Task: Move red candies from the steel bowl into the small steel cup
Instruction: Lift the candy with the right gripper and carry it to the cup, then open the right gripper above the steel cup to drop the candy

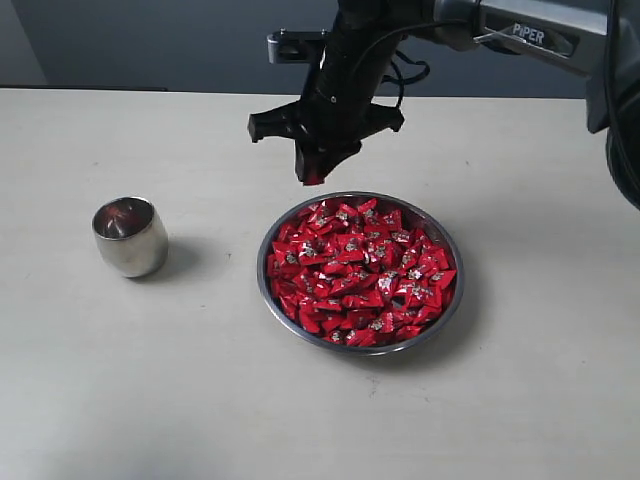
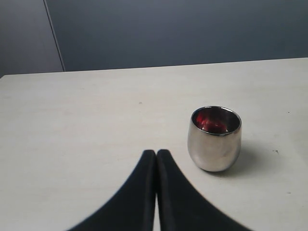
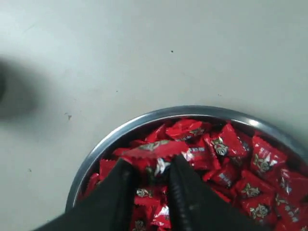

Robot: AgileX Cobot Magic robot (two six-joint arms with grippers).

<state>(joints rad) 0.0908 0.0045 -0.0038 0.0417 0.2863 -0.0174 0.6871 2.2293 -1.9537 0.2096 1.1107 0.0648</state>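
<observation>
The steel bowl (image 1: 263, 268) sits right of the table's centre, heaped with red candies (image 1: 365, 270). My right gripper (image 1: 313, 177) hangs just above the bowl's far-left rim, shut on one red candy (image 3: 155, 150) held crosswise between its fingertips. In the right wrist view the bowl's rim (image 3: 95, 155) and the candy pile (image 3: 240, 163) lie below the fingers. The small steel cup (image 1: 130, 237) stands upright at the left, well apart from the bowl. My left gripper (image 2: 156, 154) is shut and empty, well above the table near the cup (image 2: 215, 139), whose inside shows red.
The pale table (image 1: 200, 400) runs wide in front of the cup and bowl. A dark wall backs its far edge. The right arm (image 1: 540, 35) reaches in from the upper right.
</observation>
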